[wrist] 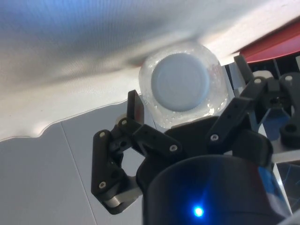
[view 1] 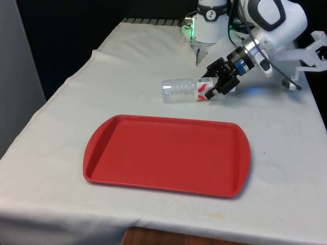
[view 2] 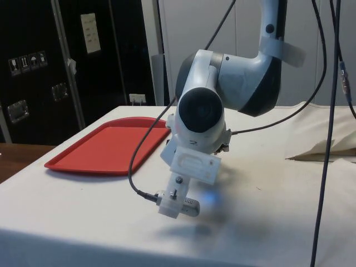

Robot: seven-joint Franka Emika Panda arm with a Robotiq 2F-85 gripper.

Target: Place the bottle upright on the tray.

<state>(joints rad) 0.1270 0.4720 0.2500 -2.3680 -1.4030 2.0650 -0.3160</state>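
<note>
Desk (view 1: 56,127): one, lying under a white cloth and carrying everything else.

Arm (view 1: 271,25): one, white, reaching down toward the desk from the front view's right. In the side view its bulk (view 2: 222,94) is standing in front of the bottle and the fingers, hiding both from that camera.

Tray (view 1: 166,155): one, red, lying flat on the near part of the desk with nothing resting on it. The side view is showing it (view 2: 108,146) beyond the arm, its edge meeting the arm's lower casing in the picture.

Bottle (view 1: 185,90): one, clear ribbed plastic with a red-and-white label at one end. It is lying on its side on the cloth, just beyond the tray's far edge and off the tray. Nothing is lying between bottle and tray.

Gripper (view 1: 220,81): one, black, sitting at the bottle's label end, on the front view's right. The wrist view is looking along the bottle from its end (wrist: 180,84) and is showing one of the fingers (wrist: 134,111) on each side of the body, standing open, so the fingers are not grasping the bottle. The front view alone is showing the bottle's full length.
</note>
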